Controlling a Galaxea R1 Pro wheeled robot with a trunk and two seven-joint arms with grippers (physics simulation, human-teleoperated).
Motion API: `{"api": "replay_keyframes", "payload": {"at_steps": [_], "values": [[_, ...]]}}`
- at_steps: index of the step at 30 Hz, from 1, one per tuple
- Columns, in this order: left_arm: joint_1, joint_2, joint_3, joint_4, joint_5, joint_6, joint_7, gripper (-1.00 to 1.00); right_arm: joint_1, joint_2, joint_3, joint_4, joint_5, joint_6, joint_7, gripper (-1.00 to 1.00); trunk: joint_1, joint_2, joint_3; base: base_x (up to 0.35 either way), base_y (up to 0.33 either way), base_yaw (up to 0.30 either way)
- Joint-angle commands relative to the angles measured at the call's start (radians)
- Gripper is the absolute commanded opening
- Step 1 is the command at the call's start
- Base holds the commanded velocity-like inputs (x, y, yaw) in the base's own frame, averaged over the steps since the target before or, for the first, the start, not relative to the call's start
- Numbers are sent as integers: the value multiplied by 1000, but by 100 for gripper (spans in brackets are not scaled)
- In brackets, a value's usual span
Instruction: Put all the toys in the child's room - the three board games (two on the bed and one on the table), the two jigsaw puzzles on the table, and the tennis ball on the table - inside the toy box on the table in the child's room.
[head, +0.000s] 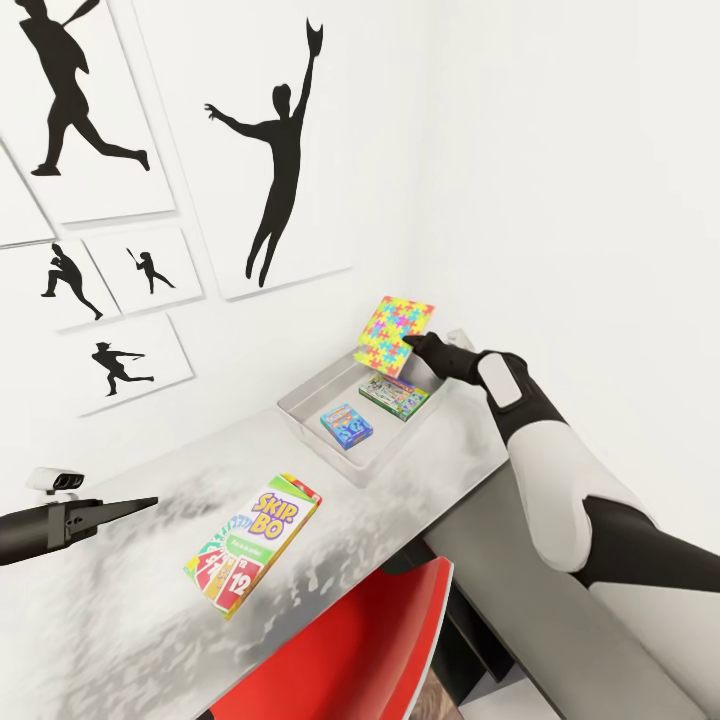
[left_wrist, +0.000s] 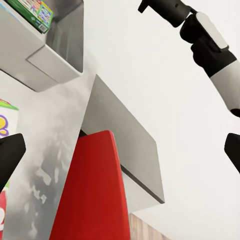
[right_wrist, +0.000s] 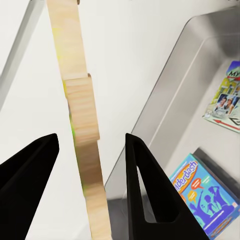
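The toy box (head: 310, 432) stands on the table (head: 120, 620) by the wall and holds two board games: the blue one (head: 347, 424) and the Monopoly (head: 394, 396). Over the box's far end the multicoloured jigsaw puzzle (head: 394, 334) stands tilted on edge. My right gripper (head: 408, 343) is open around it. In the right wrist view the puzzle's edge (right_wrist: 82, 125) runs between the fingers with a gap on each side. The Skip-Bo game (head: 252, 543) lies flat on the table. My left gripper (head: 140, 503) hovers open to its left, holding nothing.
A red chair (head: 350, 640) is tucked under the table's front edge, below the Skip-Bo game. White walls with black sports-silhouette pictures (head: 275, 150) close off the table's back and the side behind the box. My right forearm (head: 550, 480) reaches over the table's right end.
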Motion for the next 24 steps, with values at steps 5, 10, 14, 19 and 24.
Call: {"api": "replay_keyframes", "payload": {"at_steps": [5,10,14,19,24], "values": [[-1,0,0,0,0,11,-4,100,-6,5,-8,0,1,7,-22,-100,1,-2,-2,0,0,0],[-1,0,0,0,0,11,-4,100,-9,8,-8,0,1,7,-54,-100,1,-2,-2,0,0,0],[-1,0,0,0,0,11,-4,100,-15,15,-8,2,1,7,-70,-100,1,-2,-3,0,0,0],[-1,0,0,0,-2,11,-4,100,-18,22,-8,4,2,7,-75,-100,1,-2,-9,0,0,0],[-1,0,0,0,-2,11,-4,100,-39,32,-7,43,2,7,-98,-100,1,-2,-16,0,0,0]]}}
